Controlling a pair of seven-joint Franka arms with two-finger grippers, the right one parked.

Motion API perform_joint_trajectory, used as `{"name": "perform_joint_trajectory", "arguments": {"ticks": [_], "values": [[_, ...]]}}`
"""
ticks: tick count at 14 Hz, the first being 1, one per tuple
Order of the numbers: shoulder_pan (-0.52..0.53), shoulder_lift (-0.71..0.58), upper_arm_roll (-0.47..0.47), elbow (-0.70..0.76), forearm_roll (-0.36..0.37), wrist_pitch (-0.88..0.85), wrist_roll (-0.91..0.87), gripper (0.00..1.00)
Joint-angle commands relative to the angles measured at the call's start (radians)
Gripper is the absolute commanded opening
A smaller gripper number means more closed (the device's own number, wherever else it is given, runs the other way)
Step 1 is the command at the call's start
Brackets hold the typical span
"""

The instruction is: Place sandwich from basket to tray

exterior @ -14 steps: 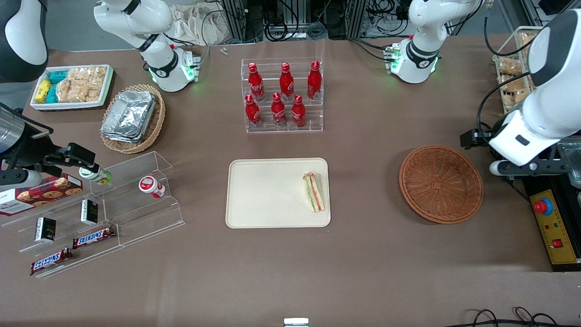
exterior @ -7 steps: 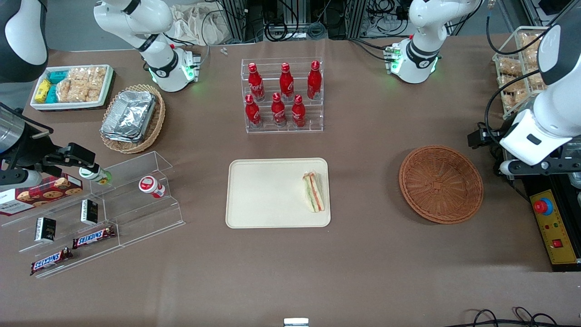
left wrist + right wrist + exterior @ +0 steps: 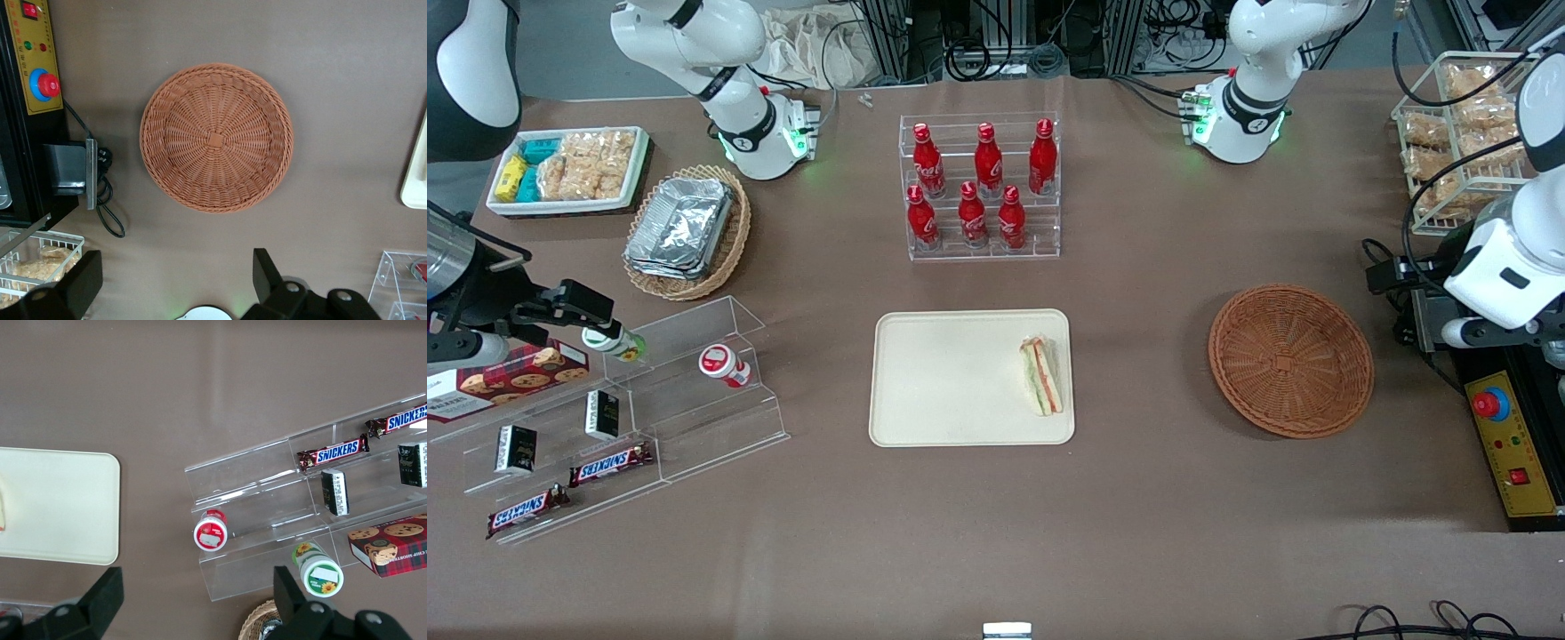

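From the front, the sandwich (image 3: 1041,375) lies on the tray (image 3: 943,378), close to the rim on the working arm's side. The basket (image 3: 1290,359) sits well apart from the tray toward the working arm's end of the table and holds nothing. The gripper (image 3: 1392,277) hangs raised at that end of the table, past the basket and clear of it. The job looks done. What could go wrong from here is small, in my judgement: the sandwich rests so near the low rim that a knock to the tray could tip it over the edge, and the arm's cables hang close to the basket, so a careless sweep might drag it.

Farther from the camera, a rack (image 3: 980,188) holds six red bottles (image 3: 971,214), and an oval wicker basket (image 3: 736,247) holds foil containers.

From the left wrist, the basket (image 3: 216,137) is bare inside, down to its woven centre. The gripper (image 3: 177,280) is released, with its fingers (image 3: 265,273) spread wide and nothing between them. A corner of the tray (image 3: 417,177) shows beside the basket.

The right wrist view shows the tray (image 3: 60,503) with only a sliver of sandwich (image 3: 3,510) at the edge.
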Motion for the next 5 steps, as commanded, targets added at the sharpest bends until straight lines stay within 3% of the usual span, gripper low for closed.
{"name": "perform_joint_trajectory", "arguments": {"ticks": [1,2,5], "values": [[-0.227,-0.030,0.261,-0.003,-0.052,0.022,0.011,1.00],[-0.254,-0.033,0.308,-0.004,-0.070,0.027,0.012,1.00],[-0.256,-0.031,0.311,-0.004,-0.070,0.032,0.012,1.00]]}}
